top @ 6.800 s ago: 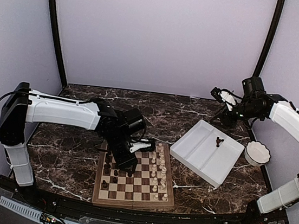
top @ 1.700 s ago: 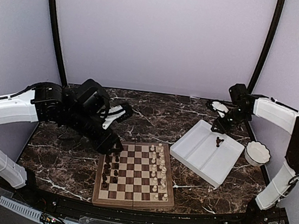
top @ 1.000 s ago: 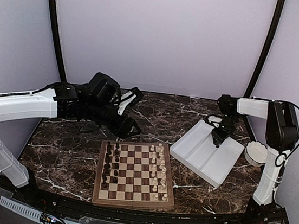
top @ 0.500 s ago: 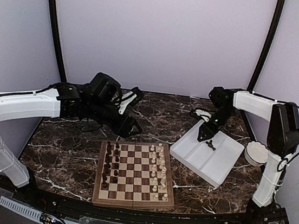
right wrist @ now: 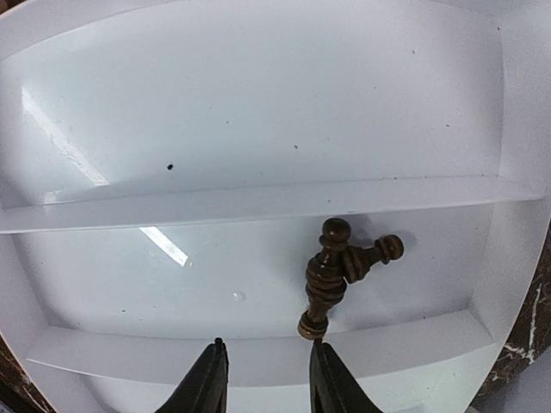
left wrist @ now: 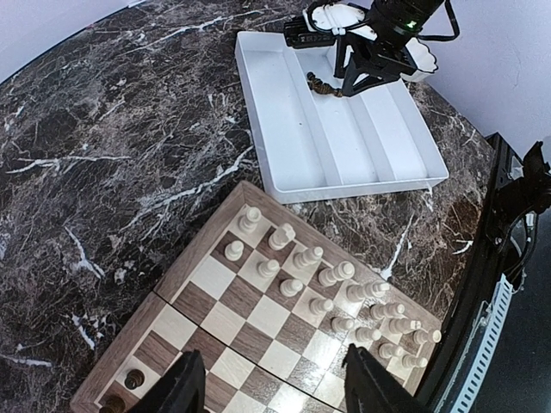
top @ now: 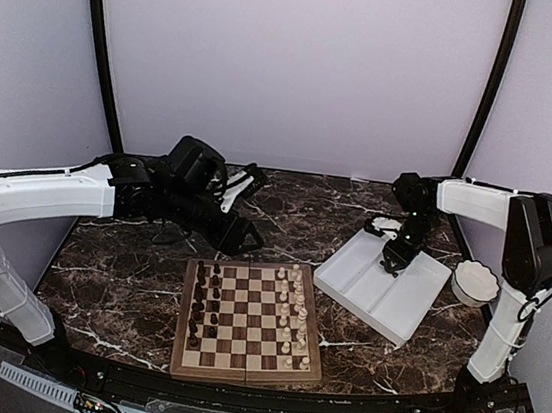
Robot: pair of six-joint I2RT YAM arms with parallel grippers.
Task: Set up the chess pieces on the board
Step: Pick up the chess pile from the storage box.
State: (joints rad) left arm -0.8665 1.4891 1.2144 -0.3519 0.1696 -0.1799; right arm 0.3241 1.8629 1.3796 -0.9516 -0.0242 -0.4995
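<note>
Just three chess pieces [right wrist: 327, 280] lie in the tray [right wrist: 258, 103]

L gripper [left wrist: 274, 385] is off the board [top: 253, 315] now, pulled back to middle of table. R gripper [right wrist: 264, 357] comes in from the far-right corner, down into mid compartment of tray [top: 371, 294], jaws narrowing by the 3 dark pieces [right wrist: 331, 275]

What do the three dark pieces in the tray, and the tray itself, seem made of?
Dark chess pieces: likely turned wood, varnished dark brown; ringed profile, soft sheen.
White tray: probably glossy moulded plastic; bright reflections, smooth dividers.
</note>
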